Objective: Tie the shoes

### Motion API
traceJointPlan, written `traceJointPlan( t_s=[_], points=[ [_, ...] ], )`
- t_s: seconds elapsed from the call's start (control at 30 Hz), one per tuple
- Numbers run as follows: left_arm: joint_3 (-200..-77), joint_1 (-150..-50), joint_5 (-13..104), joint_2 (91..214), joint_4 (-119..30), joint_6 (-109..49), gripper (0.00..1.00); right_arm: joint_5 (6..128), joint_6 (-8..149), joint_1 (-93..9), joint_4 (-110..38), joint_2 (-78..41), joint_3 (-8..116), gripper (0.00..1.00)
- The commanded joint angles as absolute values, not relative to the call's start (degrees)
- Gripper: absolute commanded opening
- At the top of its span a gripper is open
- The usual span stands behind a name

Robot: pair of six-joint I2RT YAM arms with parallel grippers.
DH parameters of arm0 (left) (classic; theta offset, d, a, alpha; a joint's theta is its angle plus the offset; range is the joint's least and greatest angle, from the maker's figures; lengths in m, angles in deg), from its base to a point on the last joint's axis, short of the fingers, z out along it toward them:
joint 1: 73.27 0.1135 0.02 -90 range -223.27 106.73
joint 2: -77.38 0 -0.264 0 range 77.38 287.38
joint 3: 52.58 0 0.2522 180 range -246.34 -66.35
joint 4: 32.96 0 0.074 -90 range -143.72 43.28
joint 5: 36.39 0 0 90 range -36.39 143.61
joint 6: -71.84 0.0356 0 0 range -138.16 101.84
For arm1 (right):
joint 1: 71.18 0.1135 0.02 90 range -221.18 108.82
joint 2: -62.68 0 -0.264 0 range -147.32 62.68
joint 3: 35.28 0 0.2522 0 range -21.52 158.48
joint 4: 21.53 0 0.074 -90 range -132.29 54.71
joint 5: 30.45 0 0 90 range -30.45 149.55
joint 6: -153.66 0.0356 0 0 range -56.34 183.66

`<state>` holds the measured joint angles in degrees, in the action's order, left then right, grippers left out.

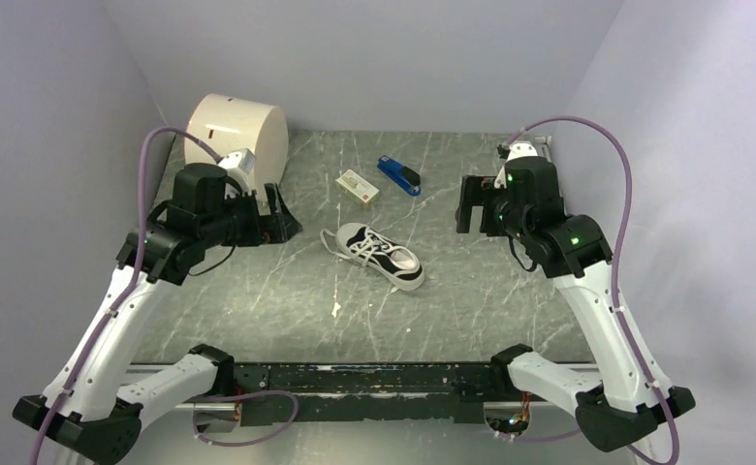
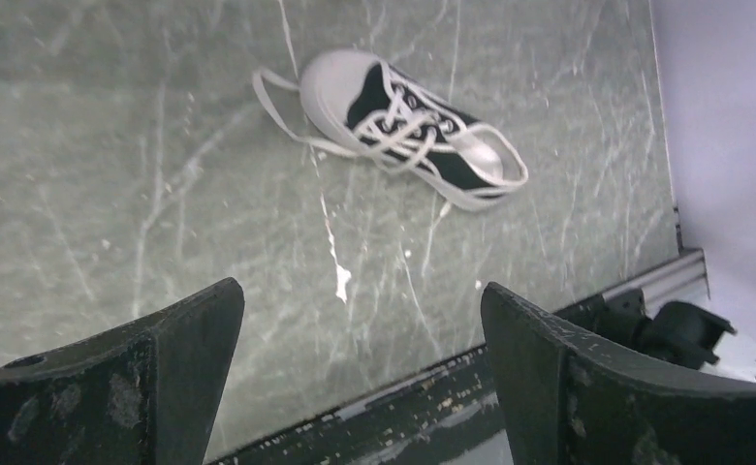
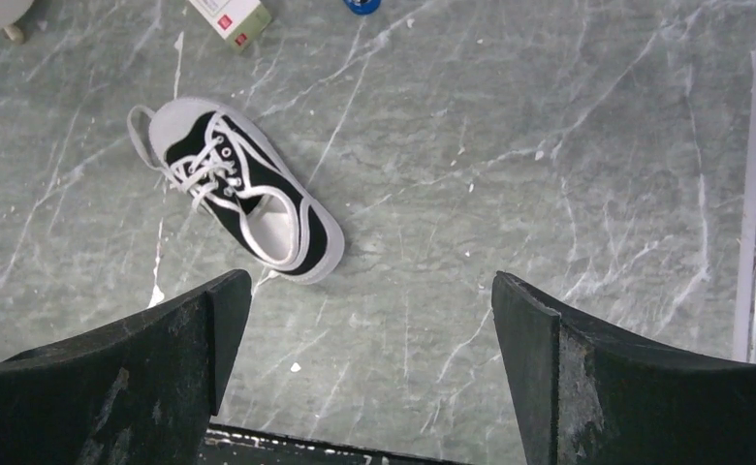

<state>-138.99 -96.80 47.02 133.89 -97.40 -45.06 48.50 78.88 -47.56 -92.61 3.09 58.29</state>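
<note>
We see the left gripper [image 2: 360, 295] with its 2 dark fingers [image 2: 141, 387] spread wide and nothing between them. It is held off to the left of the sneaker [image 1: 379, 254] and does not touch it. The right gripper [image 3: 369, 286] is likewise spread and empty, and hangs well to the sneaker's right. In both wrist views we look past the parted fingers to the shoe on the table.

The 1 black-and-white sneaker sits on its sole near the middle of the grey marbled table [image 1: 510, 300], between the 2 grippers. Its white toe cap points away from the arm bases and to the left, and its heel points back toward them and to the right. We see its white laces [image 2: 277, 111] loose and untied. They are crossed over the tongue, and 1 loop trails onto the table past the toe.

Just beyond the sneaker's toe, farther from the arms, lies a small white-and-tan box [image 1: 357, 186]. A blue stapler [image 1: 399, 175] rests just right of that box. A large cream cylinder [image 1: 238, 136] stands well to the sneaker's far left, behind the left gripper.
</note>
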Motion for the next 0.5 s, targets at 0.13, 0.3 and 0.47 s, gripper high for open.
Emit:
traceJointPlan(
  t_s=[0.13, 0.3, 0.47],
  points=[
    [-128.3, -97.1, 30.9, 132.7, -87.5, -54.0, 0.97, 61.1, 75.2, -47.6, -90.3, -4.0, 52.2, 1.0],
    [-122.8, -97.1, 25.9, 135.2, -82.0, -57.3, 0.97, 66.9, 70.8, -42.9, -83.9, -11.8, 49.0, 0.98],
    [-119.1, -97.1, 24.8, 137.5, -81.0, -58.3, 0.97, 65.2, 67.4, -39.8, -82.0, -22.4, 50.2, 0.84]
  ],
)
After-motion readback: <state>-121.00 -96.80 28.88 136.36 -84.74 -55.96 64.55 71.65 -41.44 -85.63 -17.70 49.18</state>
